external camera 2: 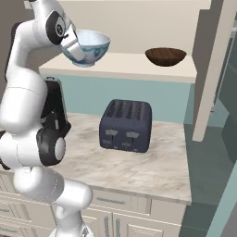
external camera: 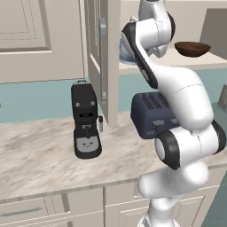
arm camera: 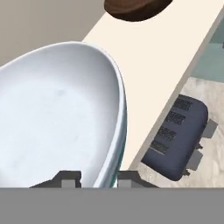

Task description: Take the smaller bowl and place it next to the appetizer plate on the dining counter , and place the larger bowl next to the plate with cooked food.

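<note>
My gripper is closed on the rim of the larger bowl, one finger inside the glossy white wall and the other outside against the blue pattern; in the hand view the rim runs down between my two fingertips. In the right base view the bowl sits tilted at my hand, at the left end of the cream shelf inside the open cabinet; whether its base touches the shelf I cannot tell. In the left base view my own arm covers most of the bowl, leaving a sliver of blue beside my wrist.

The smaller bowl, dark brown wood, stands upright on the same shelf to the right of the larger one, well apart from it. It shows also at the top of the hand view and at the upper right of the left base view.

Below the shelf, on the marbled worktop, a dark blue four-slot toaster stands near the teal back wall. Further left on the worktop stands a black coffee machine, just left of the open cabinet door.
</note>
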Available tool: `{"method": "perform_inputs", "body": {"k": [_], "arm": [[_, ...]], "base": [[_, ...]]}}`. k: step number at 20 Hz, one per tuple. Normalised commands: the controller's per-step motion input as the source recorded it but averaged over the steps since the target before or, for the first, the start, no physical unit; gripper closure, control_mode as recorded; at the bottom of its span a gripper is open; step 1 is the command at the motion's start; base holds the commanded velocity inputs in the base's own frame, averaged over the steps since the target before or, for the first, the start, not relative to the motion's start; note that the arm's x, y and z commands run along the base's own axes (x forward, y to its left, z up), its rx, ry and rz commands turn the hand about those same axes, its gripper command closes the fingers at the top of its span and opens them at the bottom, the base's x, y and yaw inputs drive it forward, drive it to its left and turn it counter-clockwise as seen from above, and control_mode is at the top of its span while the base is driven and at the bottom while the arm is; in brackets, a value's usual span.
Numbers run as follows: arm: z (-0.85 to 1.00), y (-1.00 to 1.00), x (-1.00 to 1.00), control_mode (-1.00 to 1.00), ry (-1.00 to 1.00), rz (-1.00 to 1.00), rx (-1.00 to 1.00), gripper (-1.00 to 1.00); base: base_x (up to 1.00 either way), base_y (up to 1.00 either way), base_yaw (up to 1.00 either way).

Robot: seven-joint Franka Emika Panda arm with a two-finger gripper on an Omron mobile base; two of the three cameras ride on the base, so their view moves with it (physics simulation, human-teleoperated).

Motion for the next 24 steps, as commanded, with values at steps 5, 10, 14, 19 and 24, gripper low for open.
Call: {"method": "perform_inputs", "body": {"k": [5,10,14,19,24], "arm": [[-0.14,-0.45,-1.00,-1.00,0.05,-0.11,0.01,1.00],[-0.26,-0.04,-1.00,-1.00,0.05,0.02,0.00,1.00],[-0.29,0.00,-1.00,-1.00,0.00,0.12,0.00,1.00],[-0.37,-0.01,-1.00,-1.00,0.00,0.28,0.00,1.00],[-0.14,-0.20,-0.55,-1.00,-0.05,0.40,0.00,1.00]], "base": [[0.00,0.00,0.00],[0.00,0.00,0.00],[0.00,0.00,0.00],[0.00,0.00,0.00],[0.00,0.00,0.00]]}}
